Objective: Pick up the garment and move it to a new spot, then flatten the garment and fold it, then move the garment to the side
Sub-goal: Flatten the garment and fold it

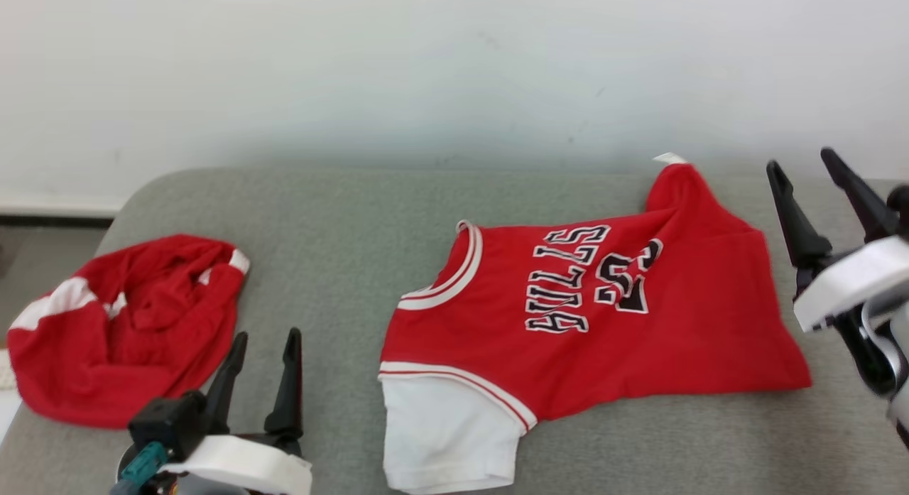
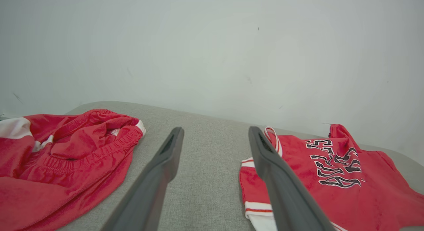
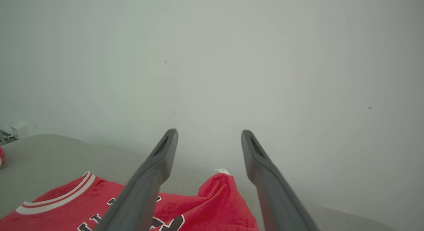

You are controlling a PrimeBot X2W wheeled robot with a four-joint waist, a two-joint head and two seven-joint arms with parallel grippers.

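Left gripper (image 1: pixel 266 334) first: fingers spread wide, nothing between them, hovering low over the grey cushion (image 1: pixel 334 218) at the near edge. Over to the right gripper (image 1: pixel 800 160): its dark fingers are parted wide too, empty, tips pointing up toward the pale wall (image 1: pixel 426 69), just off the right end of the cloth and not touching it.

Between the two lies the red jersey (image 1: pixel 603 317), spread on the cushion with its white-trimmed collar (image 1: pixel 454 268) facing the left gripper and its hem toward the right one. The black-and-white lettering (image 1: pixel 568 282) runs sideways in the head view. A white sleeve (image 1: pixel 447 438) hangs at the near side. At the far right corner the fabric bunches into a peak, a small white tag (image 1: pixel 670 158) at its tip; the right wrist view shows that peak just below the spread fingers.

Well off to the left, beside the left gripper, sits a crumpled pair of red shorts (image 1: pixel 121 324) with white trim.
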